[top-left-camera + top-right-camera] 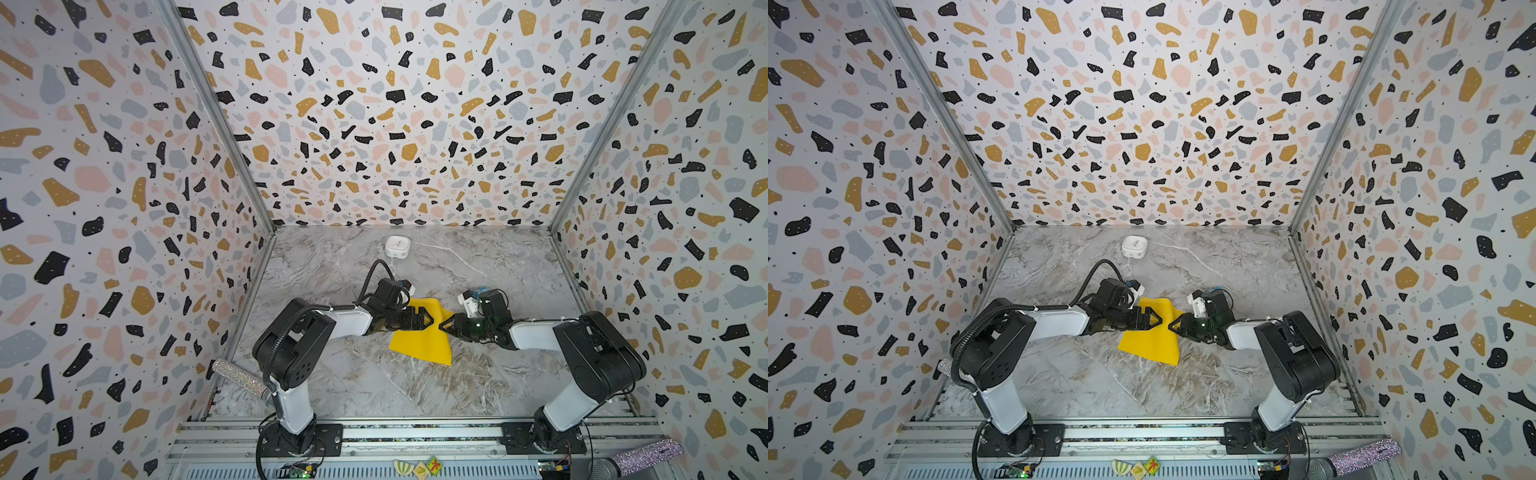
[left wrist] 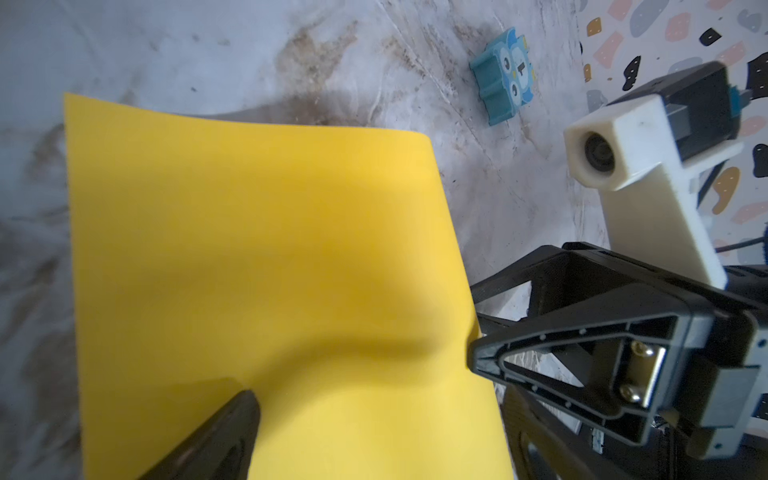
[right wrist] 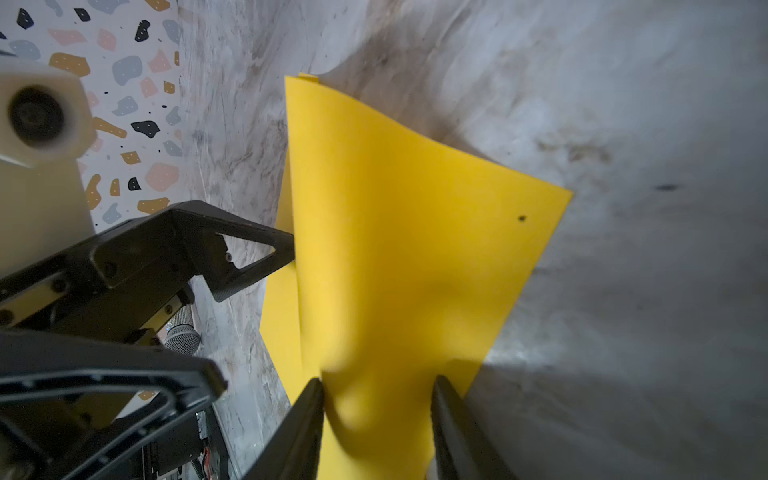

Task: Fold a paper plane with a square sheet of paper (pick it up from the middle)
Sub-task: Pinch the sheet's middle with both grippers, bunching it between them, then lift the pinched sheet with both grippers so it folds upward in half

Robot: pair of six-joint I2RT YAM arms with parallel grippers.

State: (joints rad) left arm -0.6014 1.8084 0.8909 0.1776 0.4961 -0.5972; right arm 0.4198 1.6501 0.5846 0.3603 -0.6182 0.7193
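Observation:
The square sheet of paper (image 1: 419, 345) (image 1: 1150, 345) is bright yellow and lies mid-table, its near part flat and its far part curled up between the two grippers. My left gripper (image 1: 430, 320) (image 1: 1159, 321) is open wide, one finger over the sheet (image 2: 249, 228) and the other past its edge. In its own view the left gripper (image 2: 378, 399) holds nothing. My right gripper (image 3: 378, 382) (image 1: 442, 326) faces it from the other side, its jaws apart, with a raised hump of the sheet (image 3: 395, 208) bulging between them. No paper plane is in view.
A white rounded box (image 1: 397, 246) (image 1: 1134, 247) stands near the back wall. A small blue owl cube (image 2: 503, 75) lies behind the right wrist. Glittery microphones (image 1: 241, 378) (image 1: 640, 457) rest at the front corners. Patterned walls close in three sides.

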